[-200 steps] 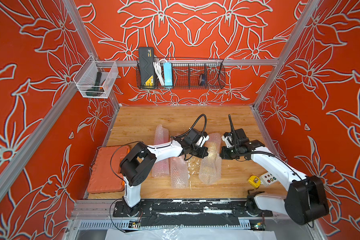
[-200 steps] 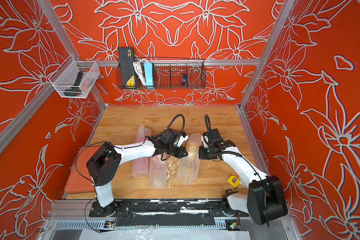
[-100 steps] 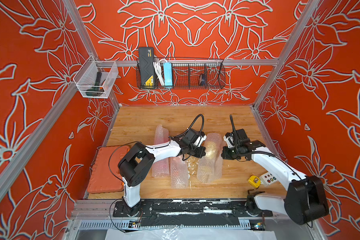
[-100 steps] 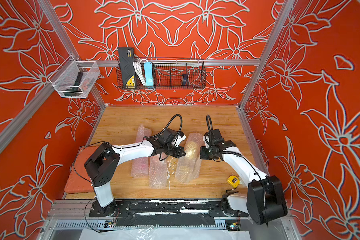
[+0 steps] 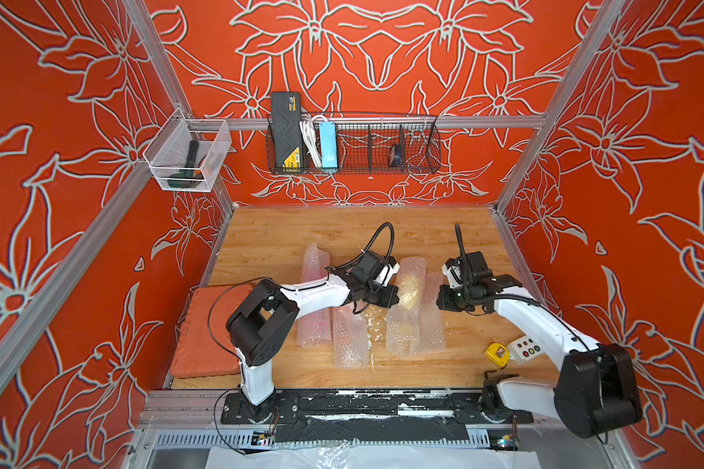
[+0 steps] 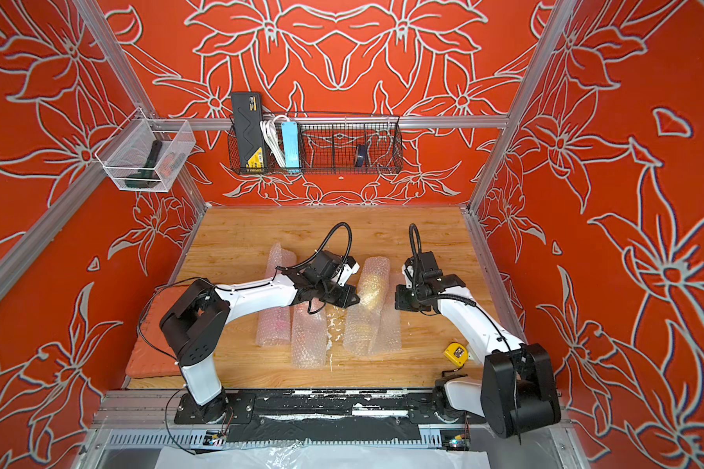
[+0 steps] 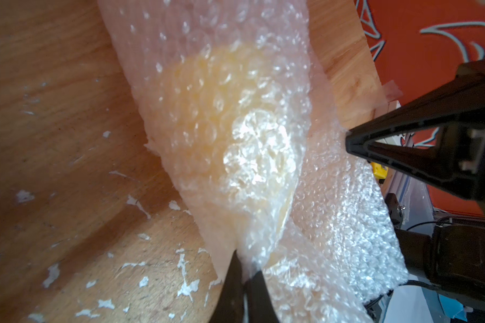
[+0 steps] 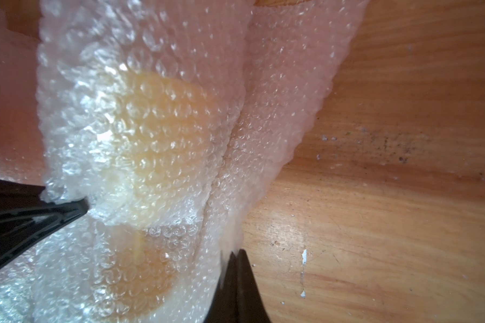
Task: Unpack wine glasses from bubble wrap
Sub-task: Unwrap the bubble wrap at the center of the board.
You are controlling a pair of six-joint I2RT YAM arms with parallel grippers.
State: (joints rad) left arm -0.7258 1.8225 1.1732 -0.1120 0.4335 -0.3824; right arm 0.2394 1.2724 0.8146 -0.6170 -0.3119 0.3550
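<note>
left gripper (image 7: 245, 268): fingers pinched together on bubble wrap (image 7: 333, 223) edge | right gripper (image 8: 235, 260): clamped on opposite flap | yellow goblet (image 8: 163, 125): rolled inside, on wooden table (image 5: 277, 243) between grippers | handling: likely light, floppy, slick film; grip flaps, not goblet

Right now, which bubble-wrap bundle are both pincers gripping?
The rightmost bundle, yellow showing inside: left pincer and right pincer pinch its opposite edges.

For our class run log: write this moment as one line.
item: yellow glass, wrapped | left gripper: shut on bubble wrap | right gripper: shut on same wrap
</note>
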